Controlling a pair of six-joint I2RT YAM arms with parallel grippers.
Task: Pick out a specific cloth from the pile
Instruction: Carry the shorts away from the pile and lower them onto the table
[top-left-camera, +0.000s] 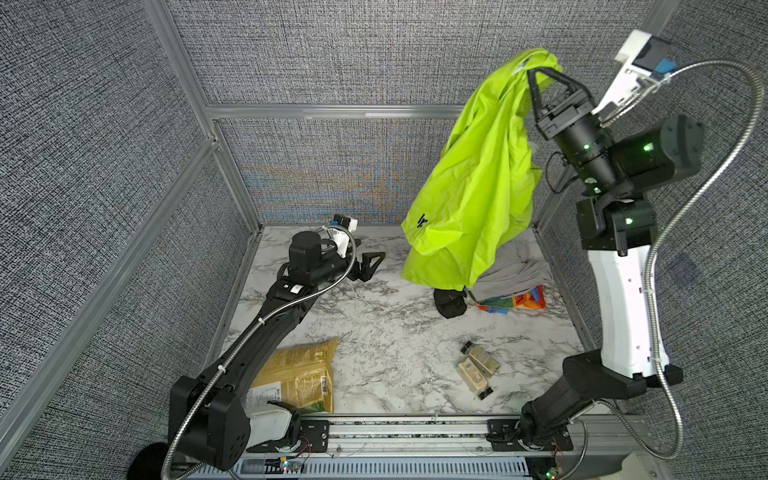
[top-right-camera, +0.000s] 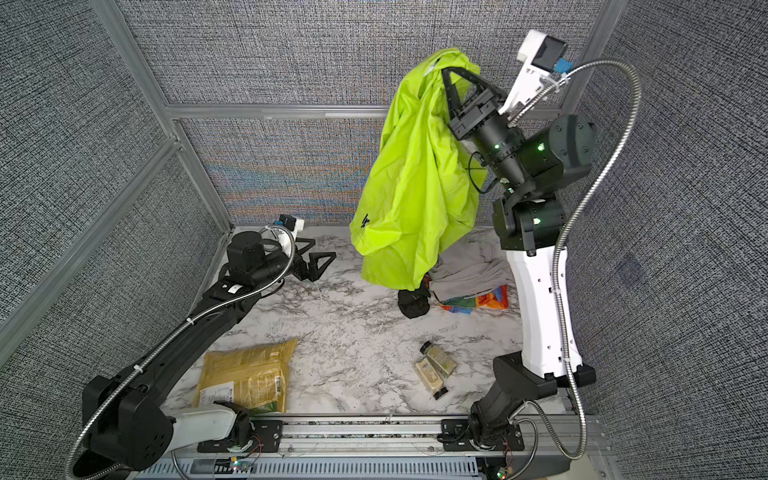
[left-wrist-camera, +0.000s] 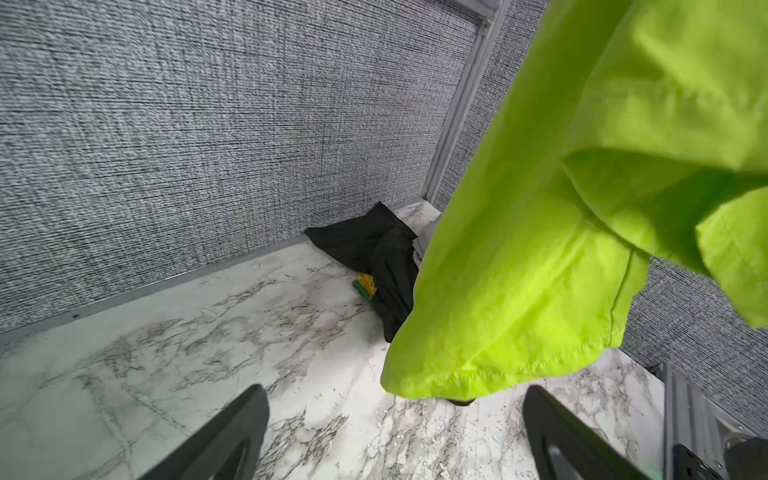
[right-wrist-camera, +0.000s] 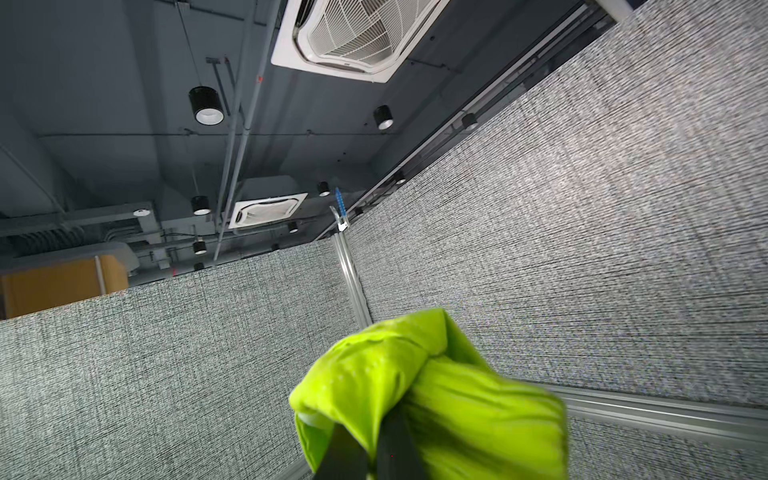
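The neon yellow-green cloth (top-left-camera: 478, 178) (top-right-camera: 415, 187) hangs high in the air, pinched at its top by my right gripper (top-left-camera: 530, 71) (top-right-camera: 444, 71), which is shut on it. The right wrist view shows the bunched fabric (right-wrist-camera: 457, 415) round the closed fingertips (right-wrist-camera: 374, 434). Its lower hem hangs free in front of the pile at the back right: a light grey garment (top-left-camera: 515, 266) (top-right-camera: 469, 270), a black garment (top-left-camera: 449, 303) (top-right-camera: 413, 303) (left-wrist-camera: 374, 249) and patterned orange-blue fabric (top-left-camera: 528, 299) (top-right-camera: 490, 299). My left gripper (top-left-camera: 372, 262) (top-right-camera: 320, 254) (left-wrist-camera: 397, 390) stands open and empty well above the marble, left of the hanging cloth (left-wrist-camera: 540, 249).
A yellow bag (top-left-camera: 299, 374) (top-right-camera: 249, 374) lies at the front left beneath the left arm. Two small bottles (top-left-camera: 478, 365) (top-right-camera: 436, 365) lie at the front right. Grey fabric walls with aluminium posts close in the back and both sides.
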